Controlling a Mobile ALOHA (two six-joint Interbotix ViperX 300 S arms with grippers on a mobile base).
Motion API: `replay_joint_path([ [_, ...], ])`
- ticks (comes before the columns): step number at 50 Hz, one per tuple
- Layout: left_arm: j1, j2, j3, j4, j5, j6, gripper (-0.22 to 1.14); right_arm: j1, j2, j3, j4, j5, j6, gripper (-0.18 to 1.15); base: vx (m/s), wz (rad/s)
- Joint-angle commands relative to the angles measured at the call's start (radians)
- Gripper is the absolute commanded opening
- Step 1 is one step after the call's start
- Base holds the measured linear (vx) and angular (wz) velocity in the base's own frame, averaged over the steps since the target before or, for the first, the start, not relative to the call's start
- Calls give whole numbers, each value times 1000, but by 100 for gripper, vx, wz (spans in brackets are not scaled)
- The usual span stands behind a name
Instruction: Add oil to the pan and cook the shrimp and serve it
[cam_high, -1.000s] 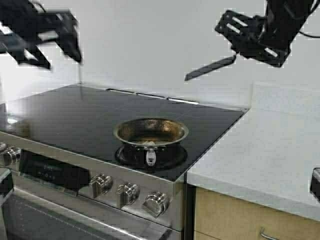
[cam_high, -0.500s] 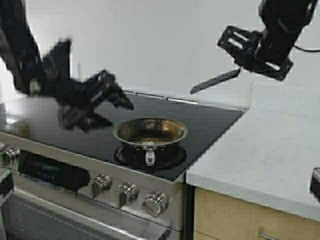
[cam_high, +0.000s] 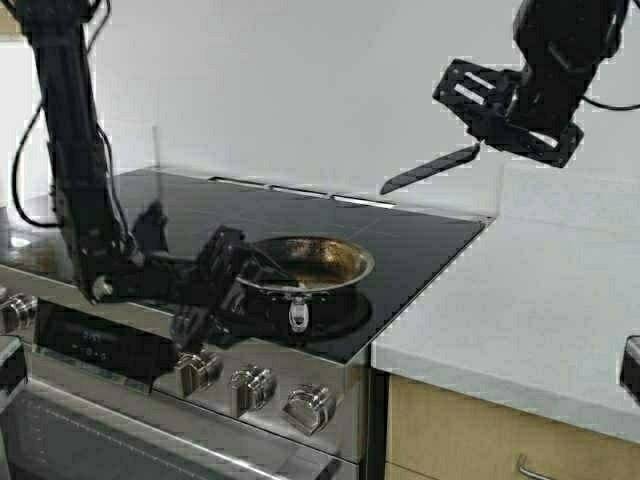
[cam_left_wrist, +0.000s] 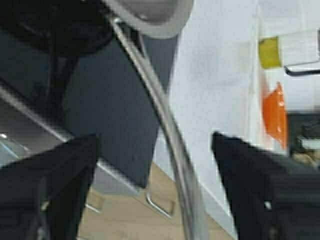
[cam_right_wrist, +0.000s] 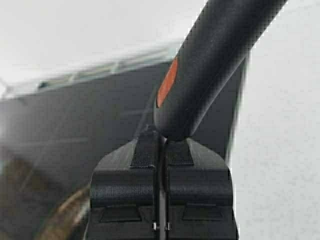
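My left gripper (cam_high: 235, 270) is spread wide, low at the pan (cam_high: 305, 262) handle | right gripper (cam_high: 478, 140) clamped on spatula (cam_high: 430, 167), high | pan on stove (cam_high: 150, 215) | risk: I knock the pan, it slides.

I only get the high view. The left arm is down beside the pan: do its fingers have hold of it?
Observer: Not yet. In the left wrist view the left gripper has its fingers open, with the steel handle of the pan running between them.
Operator: And the black stick the other arm holds up?
Observer: A spatula. The right gripper is shut on its handle, which bears an orange mark you can't see.
Operator: Anything else outside my picture?
Observer: An orange object on the white counter, beyond the stove.
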Motion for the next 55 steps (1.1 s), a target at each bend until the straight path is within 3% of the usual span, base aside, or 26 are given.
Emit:
replay_joint_path([
  [1, -12, 23, -80, 55, -32, -75, 99, 2, -6, -25, -2, -12, 2, 8, 0, 0],
  [13, -77, 81, -184, 60, -71, -207, 99, 2, 3, -28, -2, -12, 2, 8, 0, 0],
  [25, -86, 112, -190, 57, -132, -273, 94, 0, 11, -41, -3, -12, 2, 8, 0, -1],
  [31, -86, 115, -189, 52, -156, -298, 74, 0, 26, -58, -5, -6, 2, 8, 0, 0],
  [41, -86, 117, -183, 52, -175, -342, 8, 6, 35, -66, -14, -5, 2, 8, 0, 0],
  [44, -86, 115, -179, 51, -189, -347, -5, 6, 41, -71, -21, 0, -3, 8, 0, 0],
  [55, -84, 67, -141, 51, -198, -328, 4, 6, 74, -80, -54, 8, -23, 8, 0, 0],
])
